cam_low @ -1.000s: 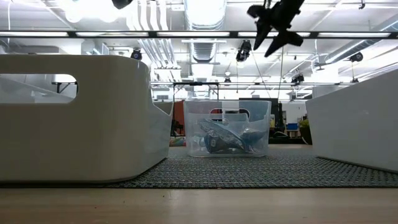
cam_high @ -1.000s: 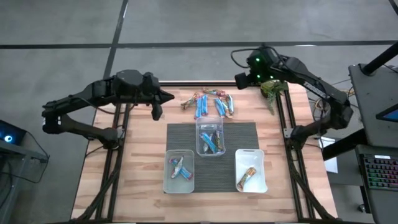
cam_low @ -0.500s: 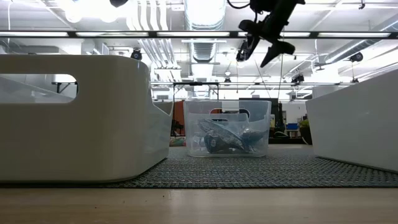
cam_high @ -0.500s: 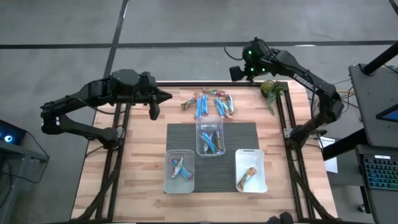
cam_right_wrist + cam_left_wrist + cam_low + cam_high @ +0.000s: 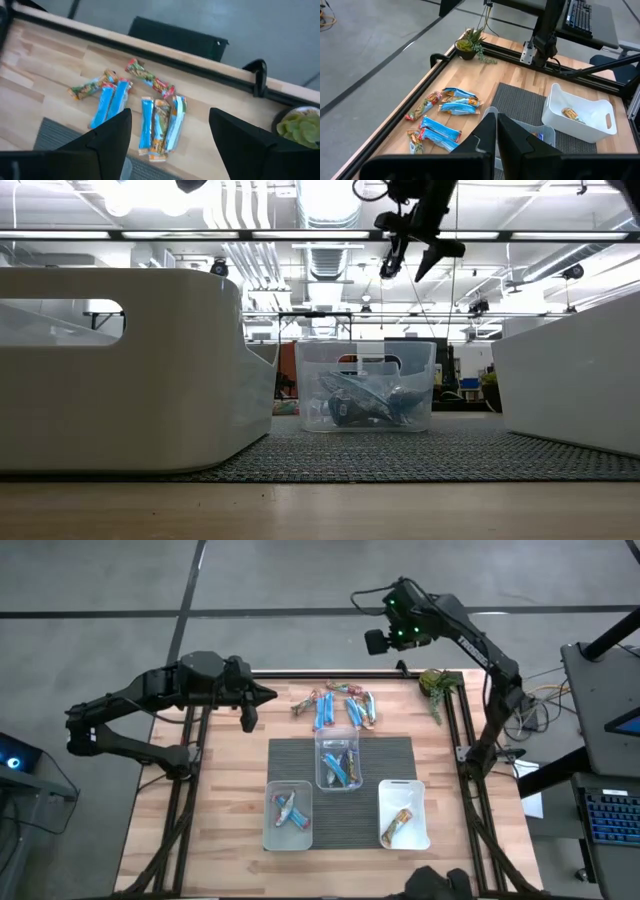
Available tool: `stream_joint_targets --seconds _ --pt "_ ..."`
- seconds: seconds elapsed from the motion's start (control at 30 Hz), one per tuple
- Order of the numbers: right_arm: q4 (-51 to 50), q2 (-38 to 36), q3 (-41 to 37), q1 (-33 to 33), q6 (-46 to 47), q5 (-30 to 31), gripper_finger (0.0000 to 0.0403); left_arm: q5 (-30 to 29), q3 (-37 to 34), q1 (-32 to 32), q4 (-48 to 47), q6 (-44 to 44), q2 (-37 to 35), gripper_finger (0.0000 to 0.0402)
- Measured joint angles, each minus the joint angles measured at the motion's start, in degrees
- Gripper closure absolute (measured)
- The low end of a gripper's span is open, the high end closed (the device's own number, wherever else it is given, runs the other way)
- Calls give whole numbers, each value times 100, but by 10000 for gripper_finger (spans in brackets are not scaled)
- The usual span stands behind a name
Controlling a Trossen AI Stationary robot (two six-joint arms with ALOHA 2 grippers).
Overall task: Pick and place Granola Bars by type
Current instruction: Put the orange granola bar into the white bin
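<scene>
High view: my right gripper hovers past the table's far edge, fingers spread and empty; my left gripper waits over the left side, fingers closed on nothing. Loose Granola Bars lie on the wood behind the mat; more sit in three tubs. Low view: the clear tub holds blue bars, possibly others too. Right wrist view: bars lie clustered below my fingers.
</scene>
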Motion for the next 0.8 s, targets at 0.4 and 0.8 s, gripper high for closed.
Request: stream_joint_targets --seconds 0.4,0.8 --pt "-531 635 342 4 26 -99 151 1 0 1 -1 -42 0 401" --pt "-568 1269 325 74 304 -133 157 2 -86 1 3 -121 0 401"
